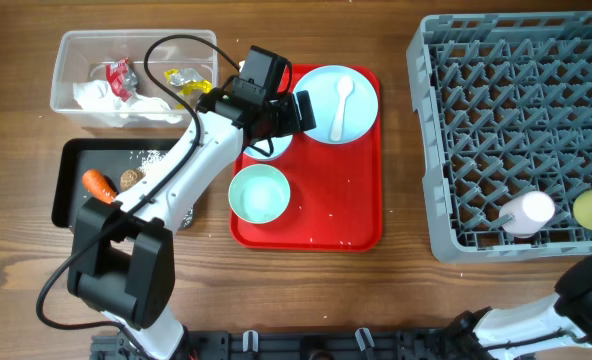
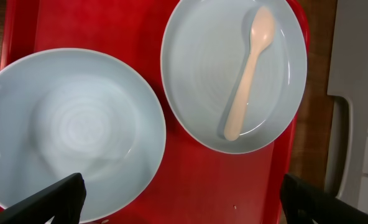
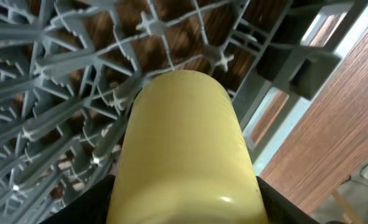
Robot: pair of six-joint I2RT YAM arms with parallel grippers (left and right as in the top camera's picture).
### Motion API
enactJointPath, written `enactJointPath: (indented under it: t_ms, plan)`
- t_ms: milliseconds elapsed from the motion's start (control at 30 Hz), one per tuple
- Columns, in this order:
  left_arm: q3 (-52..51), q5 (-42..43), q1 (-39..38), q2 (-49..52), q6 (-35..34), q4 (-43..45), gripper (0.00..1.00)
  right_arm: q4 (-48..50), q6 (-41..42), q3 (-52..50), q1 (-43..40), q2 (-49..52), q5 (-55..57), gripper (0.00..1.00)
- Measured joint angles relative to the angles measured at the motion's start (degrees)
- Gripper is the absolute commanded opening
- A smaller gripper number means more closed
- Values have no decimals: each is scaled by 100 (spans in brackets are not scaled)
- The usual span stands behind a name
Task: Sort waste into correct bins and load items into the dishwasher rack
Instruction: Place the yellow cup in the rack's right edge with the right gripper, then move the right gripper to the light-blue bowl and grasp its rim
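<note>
Left gripper hangs over the red tray, jaws spread wide, nothing between them. One finger shows over the rim of a light blue bowl. The plate sits just beside that bowl, with the white spoon lying in it. The second bowl is on the same tray, nearer the robot.

Right gripper is closed on the yellow cup, a finger pressed against each side of it. The cup is down among the pegs at the near corner of the dishwasher rack, and the pink cup is just beside it.

Clear tub holds the napkin and wrappers. Black tray holds the carrot, brown lump and rice.
</note>
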Motion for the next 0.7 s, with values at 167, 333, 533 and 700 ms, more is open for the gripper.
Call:
enactJointPath:
  t_ms: [167,333,533,700]
  plan:
    - [0,0,0,0,0,0,100,260,24,-310,0,2,79,78]
    - [-4,-2,-4,0,0,2,100,306,133,-385,0,2,116,92]
    - [-4,-2,-22,0,0,114,100,33,151,-389,0,-125,-46,93]
    - [-4,-2,-22,0,44,96,100,-199,-17,-468,951,-2264,-732,93]
